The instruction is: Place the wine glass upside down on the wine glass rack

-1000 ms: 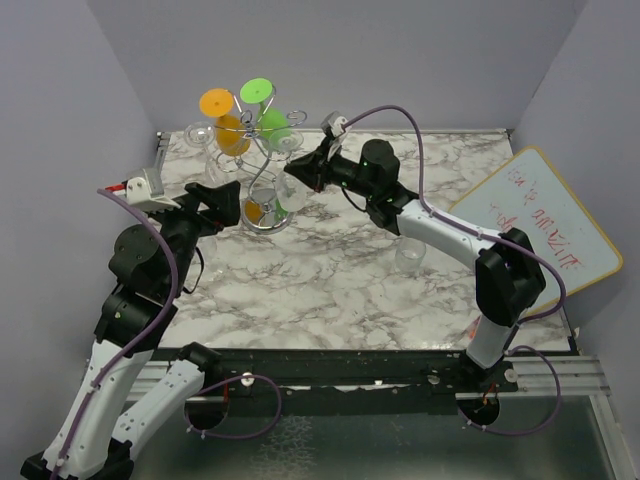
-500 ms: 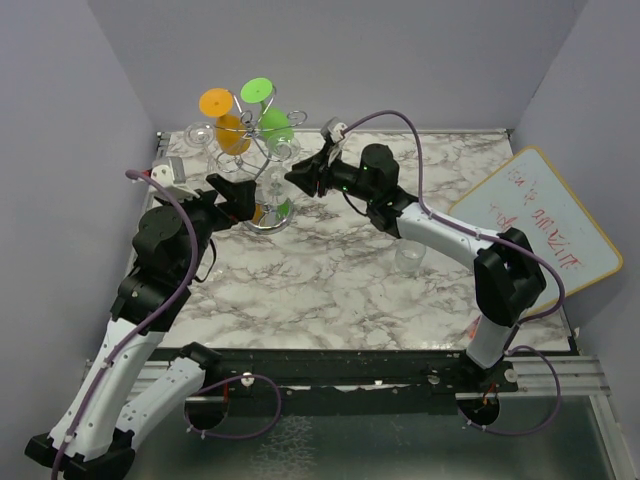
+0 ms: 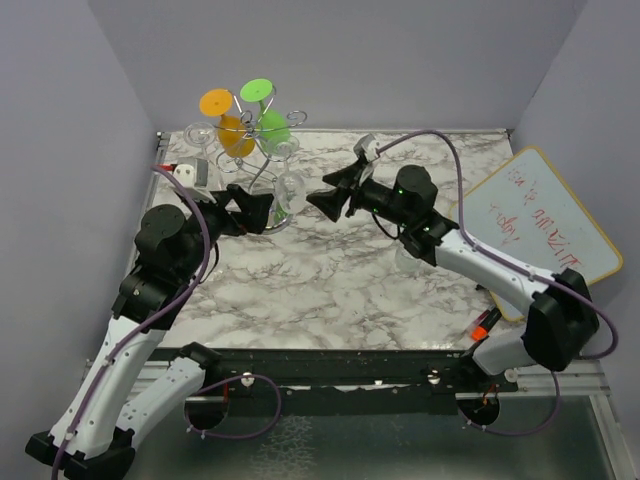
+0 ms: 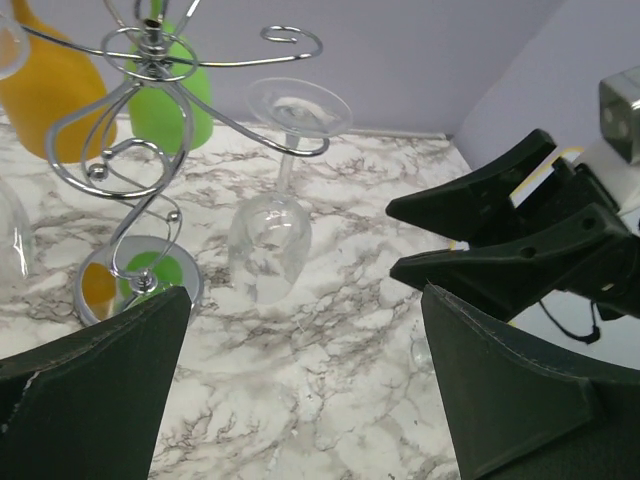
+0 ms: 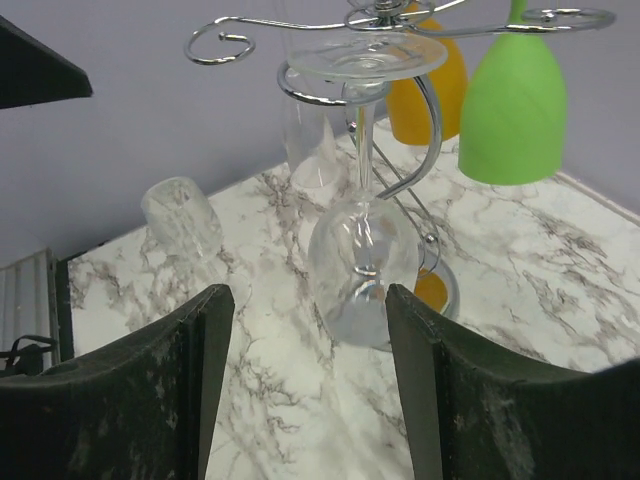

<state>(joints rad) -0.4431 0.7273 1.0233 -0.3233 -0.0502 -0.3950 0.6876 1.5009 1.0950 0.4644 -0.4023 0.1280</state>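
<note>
ITEM: wine glass (image 5: 358, 250), clear, 1 pc. Location: hanging upside down on the wine glass rack (image 4: 150, 110), foot caught in a curled wire arm, bowl down and clear of the table (image 3: 330, 290). Neither gripper touches it. By the look of it, the placing is done.

RACK: silver wire stand, curved stem, spiral arms, round shiny base. Also carries an orange glass (image 3: 232, 130) and a green glass (image 3: 272, 125), both inverted. More clear glasses at the far left side of the rack; exact count unclear.

HANDLING (est.): thin glass, light, rigid, smooth and slippery; fragile, esp. stem and rim. Hangs by its foot only, so prob. swings if nudged and could slide out the open end of the wire arm. Best hold: stem, mid-length, jaws across it; bowl is wider and more breakable, so grip there only gently. Rack looks top-heavy when loaded; avoid side pushes.

LEFT GRIPPER (image 4: 300, 400): jaws spread apart, empty, near the rack's left side, aimed at the glass.

RIGHT GRIPPER (image 5: 310, 390): jaws released, wide, nothing between them, just right of the hanging glass, apart from it.

OTHER: whiteboard (image 3: 535, 225) w/ red writing at the table's right edge.
</note>
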